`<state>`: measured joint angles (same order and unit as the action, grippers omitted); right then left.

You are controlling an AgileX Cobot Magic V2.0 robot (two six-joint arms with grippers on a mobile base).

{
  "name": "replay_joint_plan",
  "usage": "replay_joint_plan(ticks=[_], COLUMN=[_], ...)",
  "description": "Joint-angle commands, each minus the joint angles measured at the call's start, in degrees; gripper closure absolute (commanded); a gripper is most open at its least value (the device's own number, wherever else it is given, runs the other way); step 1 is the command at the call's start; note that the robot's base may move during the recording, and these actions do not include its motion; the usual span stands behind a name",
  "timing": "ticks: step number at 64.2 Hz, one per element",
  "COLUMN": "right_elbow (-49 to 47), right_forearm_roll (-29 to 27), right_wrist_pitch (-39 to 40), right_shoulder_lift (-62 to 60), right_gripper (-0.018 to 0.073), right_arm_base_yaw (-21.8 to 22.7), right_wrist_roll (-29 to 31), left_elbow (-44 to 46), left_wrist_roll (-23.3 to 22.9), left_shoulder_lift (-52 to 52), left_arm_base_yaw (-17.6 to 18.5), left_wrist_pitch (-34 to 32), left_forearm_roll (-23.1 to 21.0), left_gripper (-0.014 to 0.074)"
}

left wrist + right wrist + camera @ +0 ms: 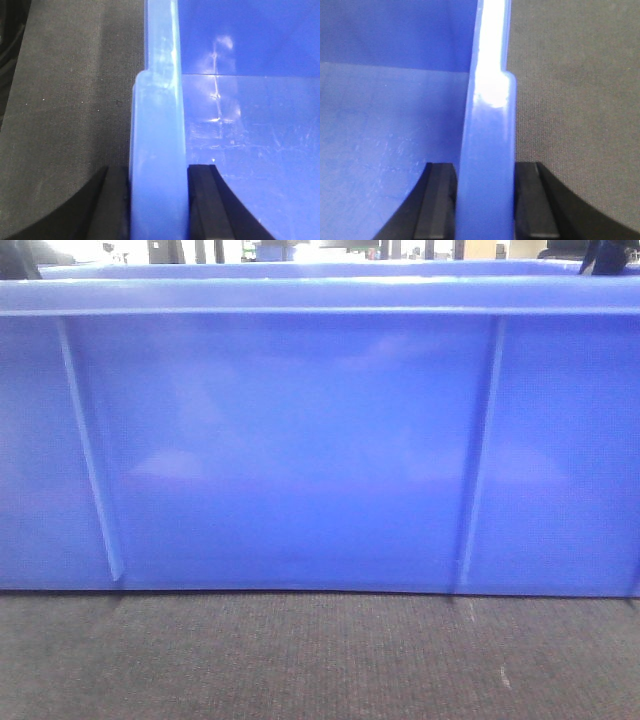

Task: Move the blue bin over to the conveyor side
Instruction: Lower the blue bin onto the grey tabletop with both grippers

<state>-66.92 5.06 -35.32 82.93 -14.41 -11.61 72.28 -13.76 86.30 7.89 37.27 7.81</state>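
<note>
**No readable text**

No lettering, labels, brands, numbers or signs legible anywhere. Blue bin (300, 450) wall and rim plain, no markings. Grey conveyor belt (300, 660) unmarked too. Background over rim too blurred to read.

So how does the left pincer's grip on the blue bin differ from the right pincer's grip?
The left pincer clamps a rim with the bin's inside on the image's right and the grey belt on the left; the right pincer shows the reverse, bin's inside left, belt right. The rim's wider lip steps out leftward at the left pincer and rightward at the right. Shared: both straddle the rim of the blue bin, one black finger inside, one outside.
</note>
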Motion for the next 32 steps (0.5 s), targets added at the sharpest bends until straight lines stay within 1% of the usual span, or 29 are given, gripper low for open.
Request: replay_joint_plan(ticks=[1, 3, 6, 10, 17, 19, 23, 24, 28, 32], right_elbow=[-0.85, -0.85, -0.85, -0.85, -0.95, -0.95, -1.21, -1.38, -2.69, -4.24], right_forearm_roll=[-0.81, -0.81, -0.81, -0.81, -0.81, -0.81, -0.81, -0.81, -0.81, -0.81], right_wrist_pitch=[7.04, 7.16, 7.13, 7.13, 7.00, 7.00, 7.14, 7.14, 6.28, 5.49], right_shoulder_lift=[-0.64, -0.64, -0.55, -0.43, -0.34, -0.34, -0.34, -0.34, -0.34, -0.34], right_gripper=[0.0630, 0.0604, 0.0538, 0.0408, 0.0165, 0.0123, 0.0076, 0.0070, 0.0069, 0.0076], right_arm_base_yaw=[-0.66, -0.66, -0.66, -0.66, -0.66, -0.66, -0.66, -0.66, -0.66, -0.66], right_wrist_roll=[1.14, 1.14, 1.14, 1.14, 1.14, 1.14, 1.14, 1.14, 1.14, 1.14], left_elbow=[0.87, 0.87, 0.87, 0.87, 0.87, 0.87, 0.87, 1.01, 1.41, 1.95], left_wrist_roll=[0.04, 0.04, 0.04, 0.04, 0.04, 0.04, 0.04, 0.04, 0.04, 0.04], left_shoulder_lift=[-1.07, -1.07, -1.07, -1.07, -1.07, -1.07, -1.07, -1.07, -1.07, -1.07], left_arm_base_yaw=[0.50, 0.50, 0.50, 0.50, 0.50, 0.50, 0.50, 0.50, 0.40, 0.40], left_wrist_pitch=[-5.87, -5.87, -5.87, -5.74, -5.74, -5.74, -5.74, -5.74, -5.76, -5.76], left_forearm_roll=[-2.10, -2.10, -2.10, -2.10, -2.10, -2.10, -2.10, -1.98, -1.12, -0.78], left_gripper=[0.0614, 0.0613, 0.0598, 0.0548, 0.0354, 0.0295, 0.0173, 0.0161, 0.0063, 0.0014])
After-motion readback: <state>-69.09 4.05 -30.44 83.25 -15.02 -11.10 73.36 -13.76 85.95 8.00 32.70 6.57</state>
